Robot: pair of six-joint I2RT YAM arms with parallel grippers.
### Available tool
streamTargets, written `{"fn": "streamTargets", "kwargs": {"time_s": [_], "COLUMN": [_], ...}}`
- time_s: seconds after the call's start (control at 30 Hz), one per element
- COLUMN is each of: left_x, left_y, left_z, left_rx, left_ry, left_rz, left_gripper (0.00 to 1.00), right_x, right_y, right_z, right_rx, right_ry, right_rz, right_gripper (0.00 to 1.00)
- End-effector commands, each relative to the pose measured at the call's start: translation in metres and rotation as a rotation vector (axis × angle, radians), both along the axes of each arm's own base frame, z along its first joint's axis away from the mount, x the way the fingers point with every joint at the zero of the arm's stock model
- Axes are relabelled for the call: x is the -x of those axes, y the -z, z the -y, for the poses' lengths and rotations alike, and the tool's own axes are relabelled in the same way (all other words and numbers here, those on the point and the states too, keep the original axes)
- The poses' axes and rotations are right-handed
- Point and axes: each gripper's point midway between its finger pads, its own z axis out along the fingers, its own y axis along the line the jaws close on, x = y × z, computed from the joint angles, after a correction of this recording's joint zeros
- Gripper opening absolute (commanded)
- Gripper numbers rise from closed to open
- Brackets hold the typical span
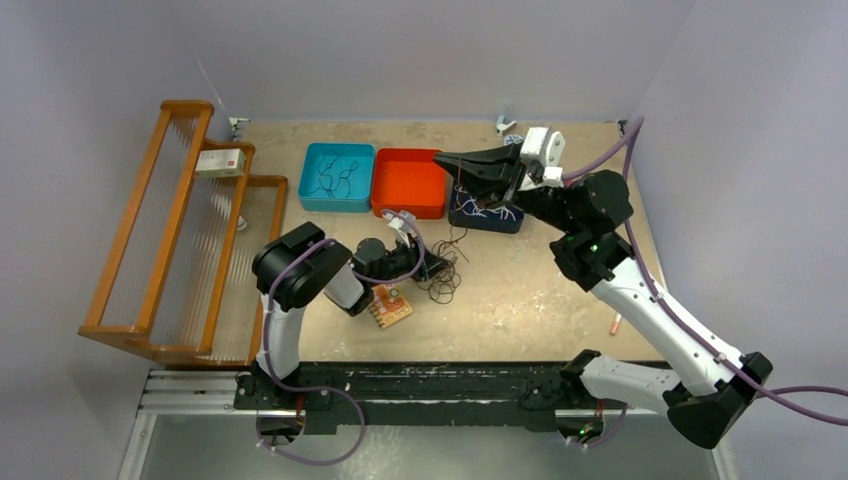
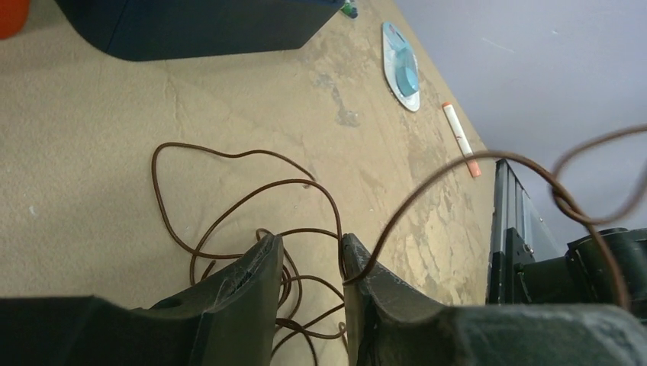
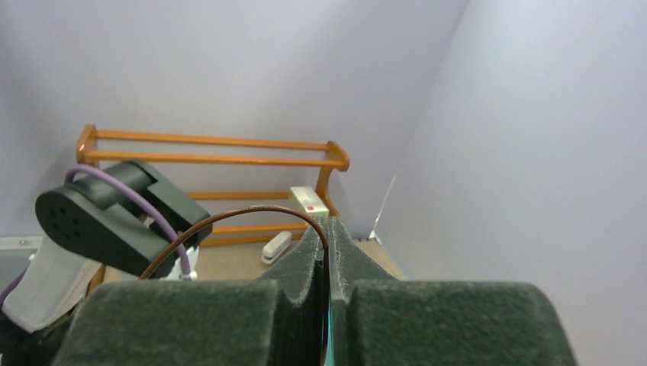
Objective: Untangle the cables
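A tangle of thin dark brown cables (image 1: 443, 280) lies on the table in front of the bins. My left gripper (image 1: 430, 268) is low at the tangle's left side. In the left wrist view it (image 2: 309, 242) is open, with loops of the cables (image 2: 252, 191) between and under the fingers, and one strand drapes over the right finger (image 2: 366, 267). My right gripper (image 1: 442, 157) is raised over the bins, pointing left. In the right wrist view it (image 3: 328, 223) is shut on one brown cable (image 3: 229, 216), which arcs out to the left.
A teal bin (image 1: 338, 177) holding thin cables, an orange bin (image 1: 409, 183) and a dark blue bin (image 1: 486, 212) stand at the back. A wooden rack (image 1: 170, 230) with a small box (image 1: 221, 162) fills the left. A small spiral notebook (image 1: 390, 306) and a marker (image 1: 615, 323) lie near the front.
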Motion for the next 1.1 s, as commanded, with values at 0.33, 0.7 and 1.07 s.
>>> {"fn": "streamTargets", "kwargs": {"time_s": [0.33,0.7,1.07], "left_x": [0.0,0.003,0.002], "left_y": [0.019,-0.001,-0.054], "left_z": [-0.004,-0.015,-0.047], "left_rx": [0.011,0.019,-0.043], "left_ry": [-0.028,-0.076,-0.209], "left_rz": [-0.011,-0.006,0.069], "left_gripper": [0.18,0.17,0.42], "right_x": [0.012,-0.044,-0.114], "right_y": [-0.088,-0.081,-0.045], "right_z": [0.045,0.055,0.062], "right_rx": [-0.227,-0.232,-0.142], "right_ry": [0.151,0.374,0.65], "right_rz": [0.14,-0.023,-0.215], "right_gripper": [0.0,0.0,0.0]}}
